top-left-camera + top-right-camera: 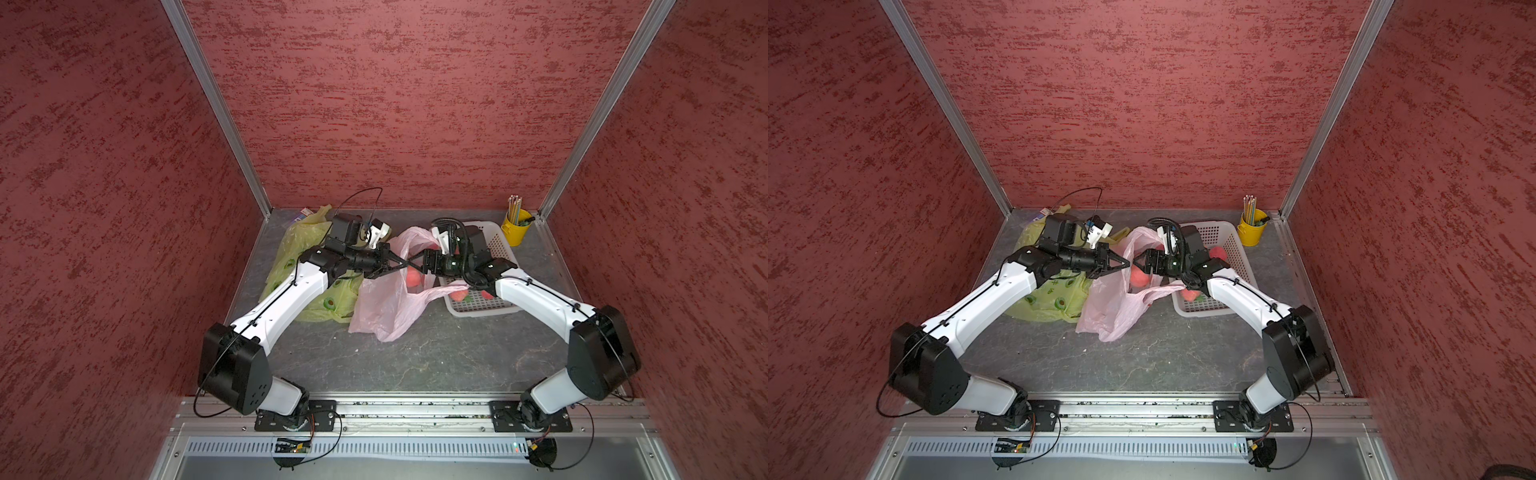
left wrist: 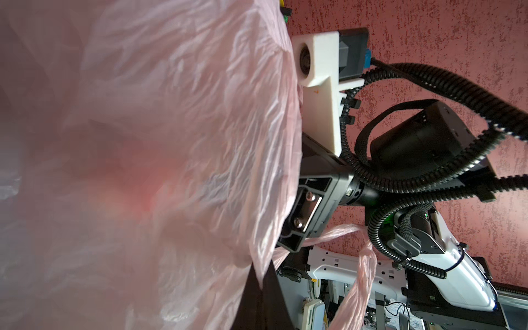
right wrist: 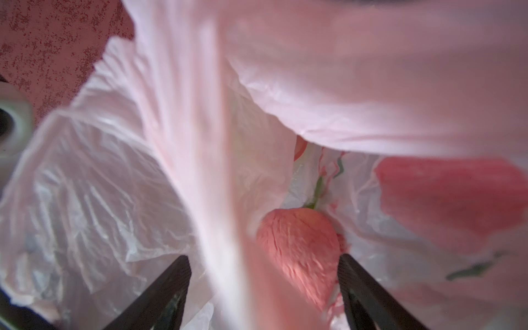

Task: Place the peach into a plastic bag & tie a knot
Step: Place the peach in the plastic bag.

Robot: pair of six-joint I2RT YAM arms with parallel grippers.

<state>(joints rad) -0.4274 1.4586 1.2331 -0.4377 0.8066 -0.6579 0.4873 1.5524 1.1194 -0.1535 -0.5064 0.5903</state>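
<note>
Judging by its fuzzy, pile-like skin in the right wrist view, I rate the peach as light, soft and non-slip. It should tolerate a moderate squeeze across its widest part. It lies inside the pink bag, low in the mouth. The bag rests mid-surface, nearer the far edge of the table than the near one.

Tool state:
- Right gripper: fingers spread, reaching into the bag mouth with the peach between them. One finger sits right at the peach's side; I cannot tell whether it touches. A fold of film runs between the other finger and the fruit.
- Left gripper: pressed together on the bag's rim, holding the mouth up.

I rate the bag as thin, limp, slippery film that can tear or slide out of a pinch. For the knot, I would take hold at the two handle loops. One handle trails toward the white basket beside the right edge, where more peaches sit.

Writing: the yellow-green bags toward the left edge carry green printed marks. Red and green print also shows on film in the right wrist view. None of it is legible, and I see no brand name.
</note>
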